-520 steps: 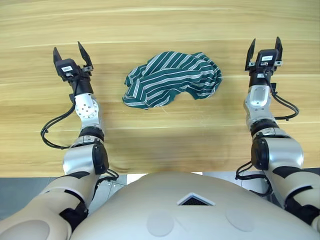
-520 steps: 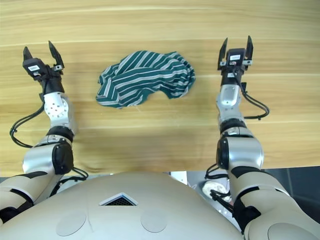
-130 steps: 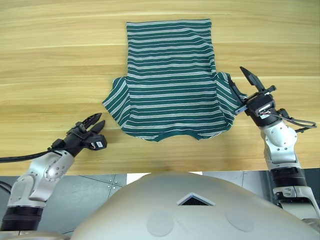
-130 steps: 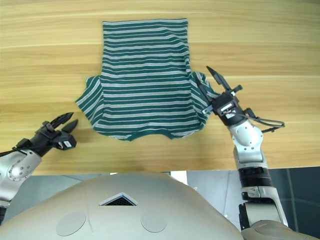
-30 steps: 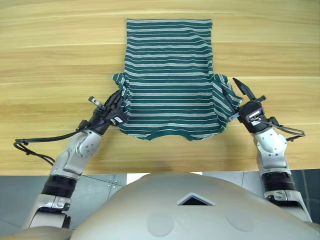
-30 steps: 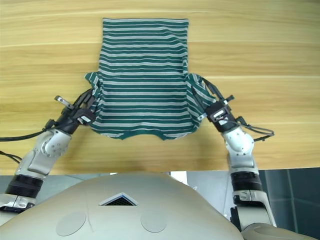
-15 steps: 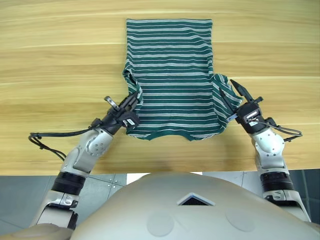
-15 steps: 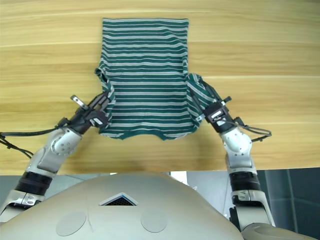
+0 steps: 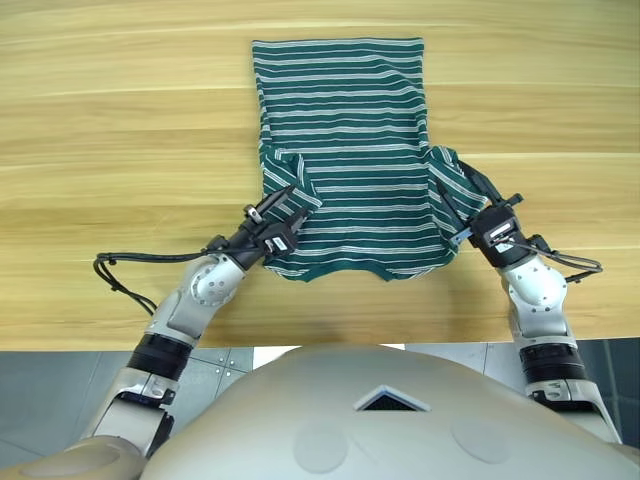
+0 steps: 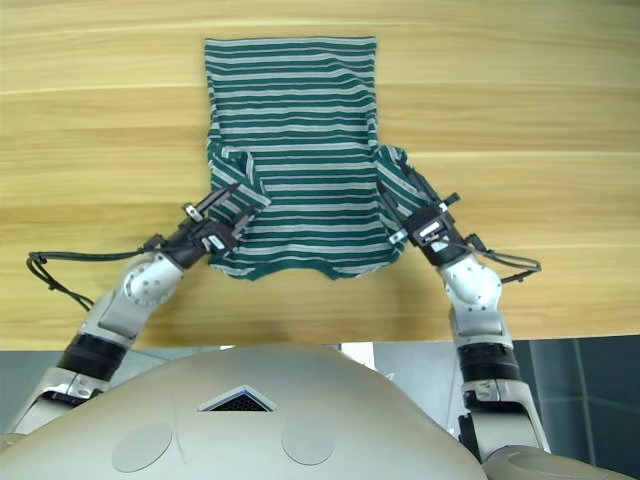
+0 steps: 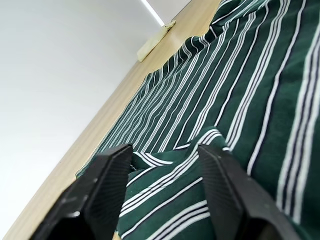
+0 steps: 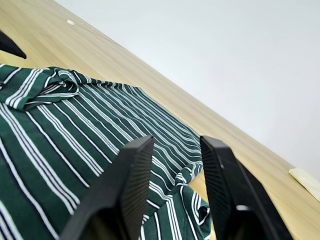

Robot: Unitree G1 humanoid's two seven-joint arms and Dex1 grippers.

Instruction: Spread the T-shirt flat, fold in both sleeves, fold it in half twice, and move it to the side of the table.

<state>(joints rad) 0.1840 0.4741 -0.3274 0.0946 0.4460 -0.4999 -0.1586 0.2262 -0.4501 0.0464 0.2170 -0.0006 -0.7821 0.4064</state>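
The green T-shirt (image 9: 345, 120) with white stripes lies flat on the wooden table (image 9: 120, 120), hem far, collar near. Its left sleeve (image 9: 290, 175) is turned inward and rests on the body. My left gripper (image 9: 283, 212) sits at that sleeve's near end, partly open around the sleeve, and striped cloth runs between its fingers (image 11: 107, 185). The right sleeve (image 9: 447, 170) still sticks out, bunched at the shirt's right edge. My right gripper (image 9: 465, 205) is partly open around it, with the black fingers (image 12: 222, 185) either side of the cloth.
Bare wood stretches left and right of the shirt. The table's near edge (image 9: 300, 348) runs just below both wrists. A small pale strip (image 11: 155, 37) lies on the table beyond the shirt.
My left gripper has carried the left sleeve rightward onto the shirt's body. The right gripper's upper finger is still at the right sleeve's outer edge.
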